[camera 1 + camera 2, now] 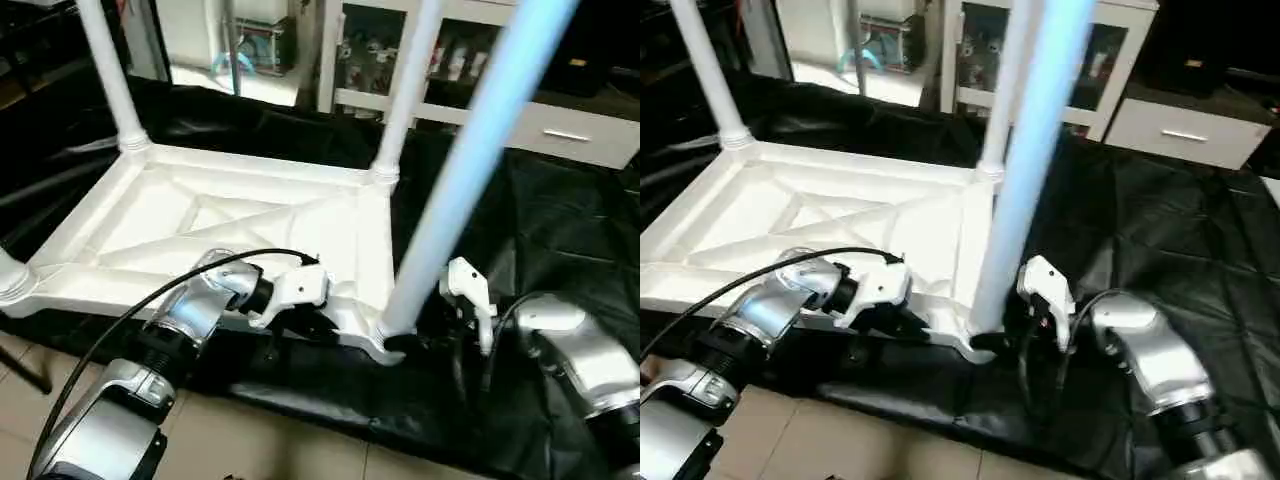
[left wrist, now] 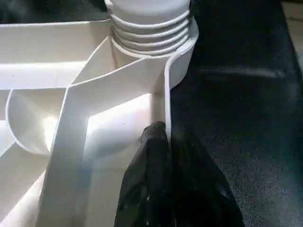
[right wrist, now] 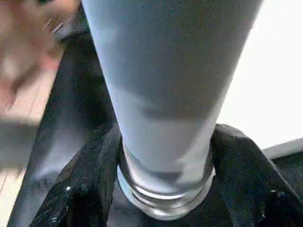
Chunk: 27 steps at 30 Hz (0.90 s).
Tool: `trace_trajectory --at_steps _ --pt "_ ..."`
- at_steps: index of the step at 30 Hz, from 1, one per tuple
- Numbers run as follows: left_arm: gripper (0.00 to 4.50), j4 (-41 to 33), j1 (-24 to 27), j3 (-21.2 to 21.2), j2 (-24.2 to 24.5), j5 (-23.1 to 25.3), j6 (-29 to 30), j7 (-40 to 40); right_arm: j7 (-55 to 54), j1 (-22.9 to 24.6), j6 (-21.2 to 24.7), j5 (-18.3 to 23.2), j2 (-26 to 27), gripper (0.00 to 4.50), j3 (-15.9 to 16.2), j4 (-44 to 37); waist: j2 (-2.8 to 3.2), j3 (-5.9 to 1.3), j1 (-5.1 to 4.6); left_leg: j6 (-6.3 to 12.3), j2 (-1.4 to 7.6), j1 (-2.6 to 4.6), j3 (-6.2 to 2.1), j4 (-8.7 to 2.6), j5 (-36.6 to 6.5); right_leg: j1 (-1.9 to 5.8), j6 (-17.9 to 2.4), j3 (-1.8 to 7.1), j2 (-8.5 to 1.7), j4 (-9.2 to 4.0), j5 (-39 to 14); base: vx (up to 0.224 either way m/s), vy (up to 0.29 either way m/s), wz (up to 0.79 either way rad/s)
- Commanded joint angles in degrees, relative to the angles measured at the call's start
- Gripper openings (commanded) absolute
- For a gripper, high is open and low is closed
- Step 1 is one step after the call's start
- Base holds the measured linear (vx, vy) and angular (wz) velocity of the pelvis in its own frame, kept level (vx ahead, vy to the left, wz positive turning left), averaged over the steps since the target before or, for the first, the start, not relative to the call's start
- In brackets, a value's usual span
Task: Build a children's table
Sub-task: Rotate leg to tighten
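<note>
2 pincers at the tabletop's near leg

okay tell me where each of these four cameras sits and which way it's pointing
Both eye views: on the head, looking forward and down at the upturned tabletop; silver forearms show.
Left wrist view: along the left claw, shut on the tabletop's rim.
Right wrist view: along the right claw, around the near leg.
Shared: that leg, in its corner socket.
</note>
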Motion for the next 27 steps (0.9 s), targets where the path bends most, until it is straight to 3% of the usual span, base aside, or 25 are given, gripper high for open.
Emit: trace_trajectory --at_steps 1,3,7,9,10,13,14,17,20,26,27 --pt "0.00 0.30 0.13 -2.06 -4.19 -0.85 1.32 1.09 -9.76 -0.28 2.86 0.92 3.43 2.56 -2.29 2.38 0.08 -2.71 -0.09 0.36 1.14 0.11 -0.86 -4.56 -18.74 2.59 -10.87 1.63 -2.72 -4.02 -21.96 0.000 0.000 0.00" --pt "0.00 2.23 -1.40 -1.11 -6.36 -0.33 3.07 5.52 -17.23 0.16 4.64 0.47 7.33 2.54 -3.94 3.27 0.41 -2.56 -0.97 -0.83 1.00 0.19 -1.31 -4.81 -20.88 2.23 -8.31 1.44 -2.57 -4.75 -26.42 0.000 0.000 0.00" --pt "0.00 4.92 -3.60 -0.40 -9.19 0.28 4.81 10.22 -27.48 0.05 5.88 -2.31 12.28 2.54 -5.04 4.61 0.42 -2.47 -2.24 -1.43 0.67 0.13 -1.78 -4.82 -23.80 1.94 -6.47 1.01 -2.50 -5.50 -30.48 0.000 0.000 0.00" --pt "0.00 7.75 -5.77 0.05 -11.43 1.89 5.71 15.79 -35.31 -1.39 5.85 -4.94 15.78 2.54 -6.19 6.85 0.81 -2.58 -2.88 -1.01 0.49 -0.05 -2.15 -4.77 -24.79 1.89 -5.63 0.84 -2.61 -5.78 -31.98 0.000 0.000 0.00" --pt "0.00 10.19 -7.62 0.65 -13.51 2.96 6.28 21.20 -42.27 -3.00 6.38 -5.90 18.84 2.54 -7.95 9.17 0.94 -2.72 -2.98 -1.29 0.41 0.18 -2.16 -4.67 -24.55 1.72 -5.68 0.79 -2.50 -5.87 -31.77 0.000 0.000 0.00" --pt "0.00 13.51 -10.03 1.40 -16.32 3.94 6.72 27.11 -51.27 -5.31 6.49 -6.82 22.75 2.54 -10.13 12.25 0.92 -2.87 -3.23 -1.62 0.25 0.54 -2.26 -4.57 -24.52 1.63 -6.08 0.51 -2.44 -6.18 -30.53 0.000 0.000 0.00" --pt "0.00 15.32 -11.25 1.69 -17.78 4.31 6.13 29.58 -54.63 -6.88 6.37 -7.17 24.41 2.54 -10.63 14.03 1.00 -2.88 -3.25 -1.17 0.26 0.21 -2.21 -4.70 -23.64 1.84 -6.43 0.61 -2.35 -6.06 -28.86 0.000 0.000 0.00" --pt "0.00 17.69 -12.70 0.98 -18.80 5.79 3.72 31.73 -56.61 -9.20 5.03 -8.00 25.93 2.53 -10.48 15.99 1.07 -3.01 -3.17 -1.08 0.38 0.39 -2.03 -4.77 -23.59 1.80 -7.66 0.80 -2.26 -5.79 -25.05 0.000 0.000 0.00" --pt "0.00 19.33 -13.60 0.40 -18.86 6.76 1.26 31.84 -56.76 -10.71 2.94 -7.71 27.03 2.53 -11.38 16.73 0.86 -3.20 -3.04 -0.51 0.45 0.13 -1.84 -4.82 -21.95 2.13 -9.03 1.12 -2.33 -5.28 -20.77 0.000 0.000 0.00" --pt "0.00 22.25 -14.51 -0.05 -18.33 7.78 -2.19 31.26 -52.80 -9.88 -0.23 -7.78 25.49 2.53 -10.32 13.77 0.77 -3.41 -2.64 0.64 0.58 0.19 -1.39 -4.60 -18.22 2.39 -11.06 1.41 -2.36 -4.65 -16.02 0.000 0.000 0.00" --pt "0.00 22.81 -14.69 -0.01 -18.41 7.97 -2.78 31.22 -52.08 -8.93 -0.72 -7.50 24.70 2.88 -10.44 11.81 0.63 -3.42 -2.56 0.93 0.59 0.13 -1.27 -4.55 -17.53 2.42 -11.32 1.48 -2.35 -4.58 -15.14 0.000 0.000 0.00"
